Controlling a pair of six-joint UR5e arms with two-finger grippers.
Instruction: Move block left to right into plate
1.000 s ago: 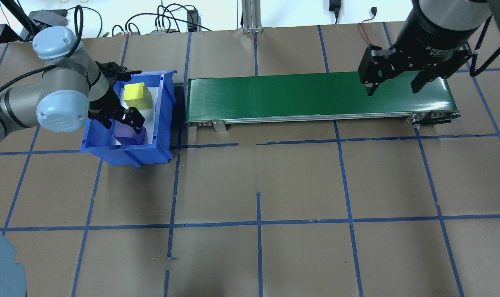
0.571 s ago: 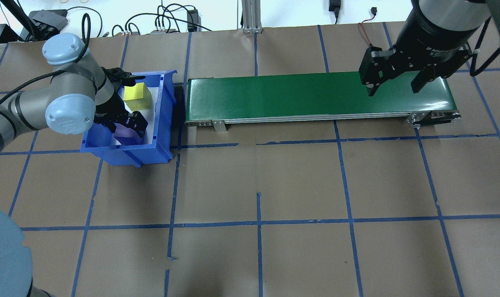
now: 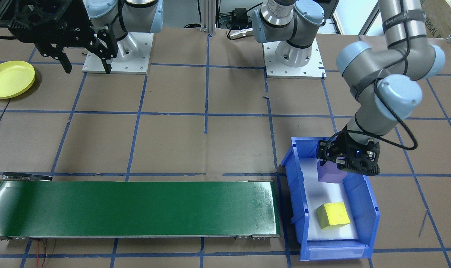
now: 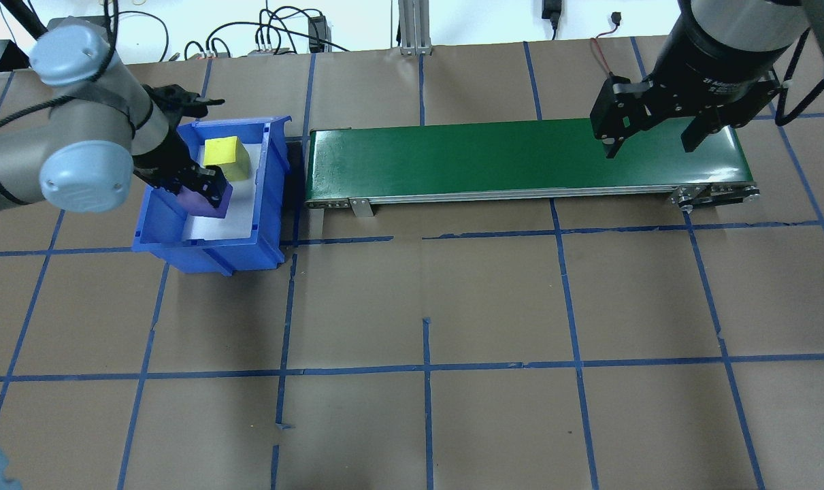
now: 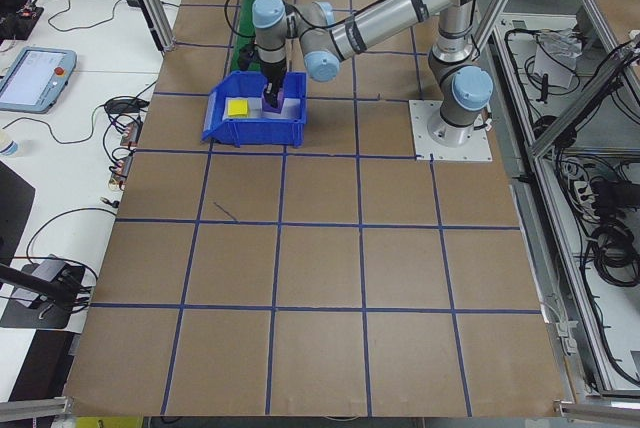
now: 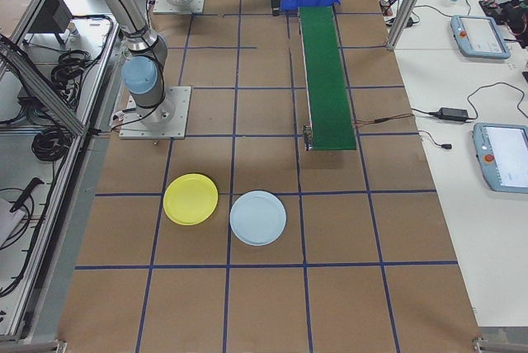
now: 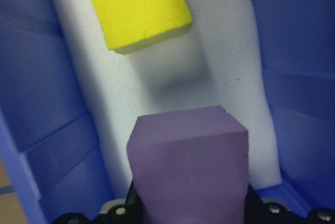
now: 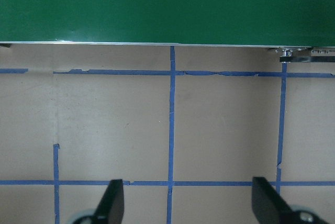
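since a second ago the left gripper (image 4: 204, 192) has risen in the blue bin (image 4: 269, 204), jaws clamped on the purple block (image 3: 329, 174), so next comes setting it on the green conveyor (image 4: 520, 160) toward the right gripper (image 4: 650, 136), jaws wide, the yellow plate (image 6: 190, 199) well apart.

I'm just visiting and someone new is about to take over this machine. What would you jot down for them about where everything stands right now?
Left gripper: shut on the purple block, held just above the white pad in the blue bin.
Right gripper: open, empty, hanging over the table beside the green conveyor.
Yellow block: lying in the bin, untouched.
Yellow plate: empty, on the table past the conveyor's end, beside a pale blue plate.
Done: purple block gripped.
Left: probably set it on the conveyor, have the right gripper pick it up and place it in the yellow plate.
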